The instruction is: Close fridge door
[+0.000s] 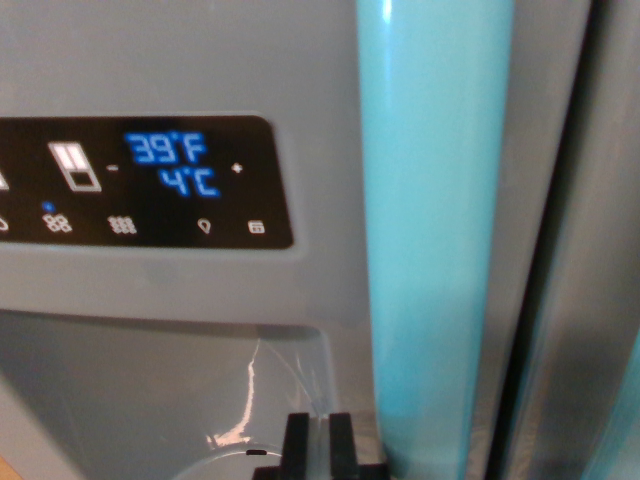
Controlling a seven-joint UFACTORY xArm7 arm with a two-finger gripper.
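Grey fridge door point(180, 60) — black display panel point(140, 180) lit blue, 39°F

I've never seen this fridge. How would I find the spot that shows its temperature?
Start at the tall turquoise door handle running top to bottom. In the wrist view's left of it, on the grey fridge door, sits a black control panel above the dispenser recess. The temperature readout is its only glowing blue text, 39°F over 4°C; the small icons around it are mostly white.

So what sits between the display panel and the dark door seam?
In the wrist view, the turquoise handle stands upright between the display panel and the dark door seam.
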